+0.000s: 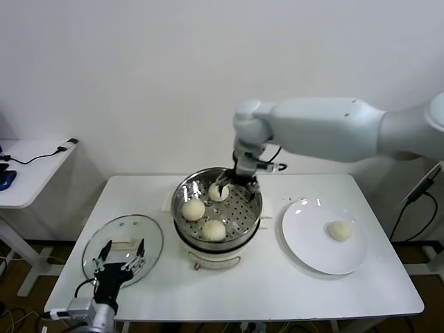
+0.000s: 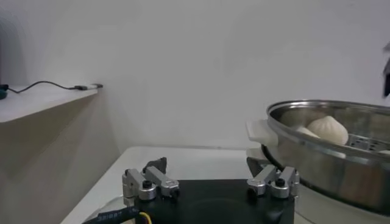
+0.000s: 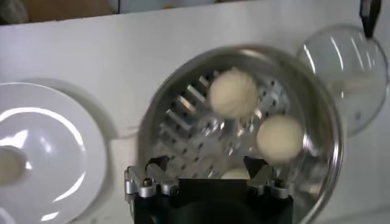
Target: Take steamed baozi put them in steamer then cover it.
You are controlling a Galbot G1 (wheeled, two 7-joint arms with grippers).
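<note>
Three baozi (image 1: 193, 209) are seen in the steamer (image 1: 182, 201) at table centre; the third, at the far rim, sits right under the R gripper (image 1: 236, 184). In the R wrist view the jaws are spread wide w/ nothing between them, so that bun is judged released. A 4th bun (image 1: 339, 230) is left on the plate (image 1: 305, 243), to the steamer's right. The cover (image 1: 149, 239) lies flat on the table, left of the steamer. The L gripper (image 1: 120, 261) is held well above the cover, jaws open, empty.

Step in hand: loading, approx. 3 of 4 done. Next move, as judged: R arm to be lifted clear of the rim, swung to the plate, jaws closed gently on the soft bun.
</note>
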